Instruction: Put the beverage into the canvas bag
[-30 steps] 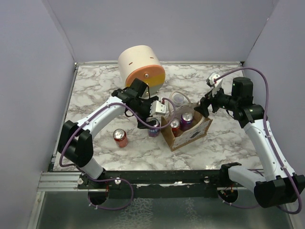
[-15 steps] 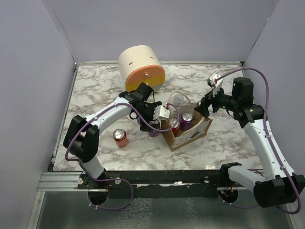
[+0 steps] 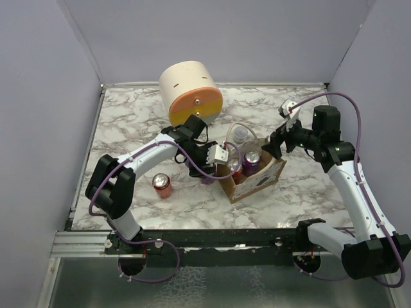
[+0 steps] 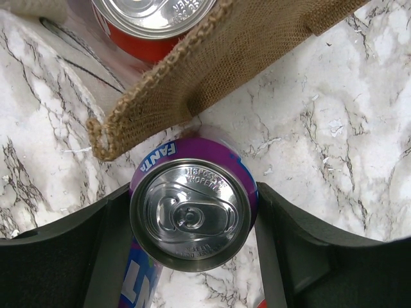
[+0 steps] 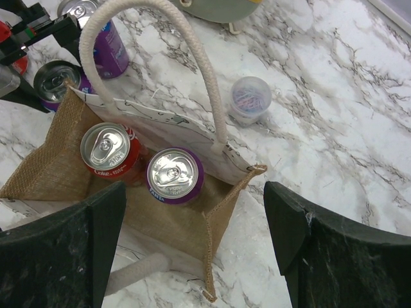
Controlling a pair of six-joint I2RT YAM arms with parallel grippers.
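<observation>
Loose red can [image 3: 162,185]: on the worktop [image 3: 128,115], at bag's 8 o'clock, not yet packed.
Fanta can [image 4: 192,218]: upright at 9 o'clock of canvas bag [image 5: 45,167]; left tool [image 4: 192,196] flanks it, whether clamped I cannot tell.
Packed: Coke can [image 5: 106,147], purple can [image 5: 174,174].
Right tool [image 3: 275,144]: fingers apart over bag, empty.
</observation>
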